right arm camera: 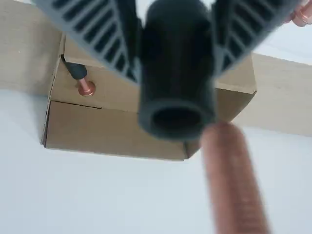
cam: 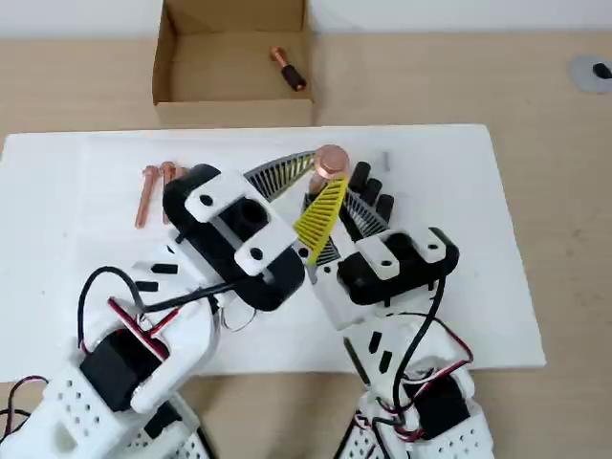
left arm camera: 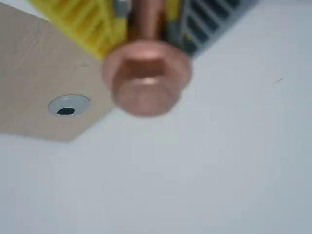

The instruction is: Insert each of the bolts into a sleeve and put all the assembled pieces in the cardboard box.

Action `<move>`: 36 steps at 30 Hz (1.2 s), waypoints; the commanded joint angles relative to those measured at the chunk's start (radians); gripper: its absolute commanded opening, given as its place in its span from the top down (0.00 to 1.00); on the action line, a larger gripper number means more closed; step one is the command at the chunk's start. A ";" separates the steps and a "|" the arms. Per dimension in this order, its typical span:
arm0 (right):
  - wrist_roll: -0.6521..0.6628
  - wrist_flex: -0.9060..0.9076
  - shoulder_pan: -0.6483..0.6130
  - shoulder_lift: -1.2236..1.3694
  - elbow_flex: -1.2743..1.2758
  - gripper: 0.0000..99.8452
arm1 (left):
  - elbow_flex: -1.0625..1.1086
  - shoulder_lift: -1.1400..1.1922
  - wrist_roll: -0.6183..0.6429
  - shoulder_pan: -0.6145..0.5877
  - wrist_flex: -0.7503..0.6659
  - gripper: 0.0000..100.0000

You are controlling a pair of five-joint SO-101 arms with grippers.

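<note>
My left gripper [cam: 323, 182], with one yellow and one grey finger, is shut on a copper bolt [cam: 331, 161] above the middle of the white mat; the left wrist view shows the bolt's head [left arm camera: 146, 78] close up. My right gripper [right arm camera: 175, 58] is shut on a black sleeve [right arm camera: 176, 92] whose open mouth faces the bolt. The bolt's threaded shaft [right arm camera: 234, 185] ends just beside the sleeve's mouth, touching its rim. In the high view the yellow finger [cam: 321, 215] covers part of the sleeve.
The cardboard box [cam: 234, 113] stands at the mat's far edge with one assembled piece [cam: 288, 69] inside. Loose bolts [cam: 145, 196] lie at the left of the white mat [cam: 76, 239]. Three black sleeves [cam: 372, 190] lie beside the right gripper. A grommet [cam: 593, 72] sits far right.
</note>
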 commanded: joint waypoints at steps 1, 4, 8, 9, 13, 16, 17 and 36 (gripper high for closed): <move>0.009 -0.028 -0.010 -0.116 -0.008 0.99 | -0.066 -0.005 0.005 -0.026 -0.005 0.99; 0.009 -0.028 -0.010 -0.116 -0.007 0.99 | -0.061 -0.005 0.006 -0.026 -0.018 0.99; 0.009 -0.028 -0.010 -0.116 -0.005 0.99 | -0.057 0.002 0.046 -0.035 -0.078 0.99; 0.009 -0.028 -0.010 -0.116 -0.005 0.99 | -0.057 0.004 0.058 -0.040 -0.083 0.99; 0.009 -0.028 -0.010 -0.116 -0.005 0.99 | -0.031 0.005 0.071 -0.037 -0.083 0.99; 0.008 -0.028 -0.010 -0.116 -0.005 0.99 | -0.006 0.005 0.068 -0.041 -0.114 0.99; 0.006 -0.028 -0.010 -0.116 -0.005 0.99 | 0.000 0.005 0.068 -0.041 -0.121 0.99; 0.008 -0.028 -0.010 -0.116 -0.005 0.99 | 0.041 0.005 0.069 -0.014 -0.129 0.99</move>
